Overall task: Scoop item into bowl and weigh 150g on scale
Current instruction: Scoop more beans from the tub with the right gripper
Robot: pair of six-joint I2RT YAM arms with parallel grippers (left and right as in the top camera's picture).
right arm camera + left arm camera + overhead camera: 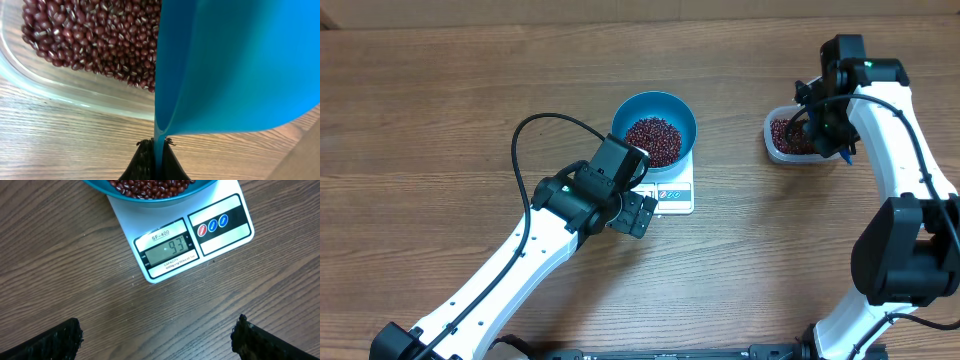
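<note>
The blue bowl (655,112) stands on the white scale (672,190) and holds a heap of red-brown beans (653,140). In the left wrist view the scale (220,235) shows 93 on its display, with the bowl's rim (150,199) above it. My left gripper (638,215) hovers open just in front of the scale, and nothing lies between its fingers (55,342). My right gripper (157,150) is shut on the handle of a blue scoop (235,65). It holds the scoop over the clear tub (75,92) of beans (90,35).
The clear tub (782,143) sits at the back right, a hand's width to the right of the bowl. A black cable (535,130) loops over the left arm. Bare wooden tabletop (440,120) spreads around the scale and tub.
</note>
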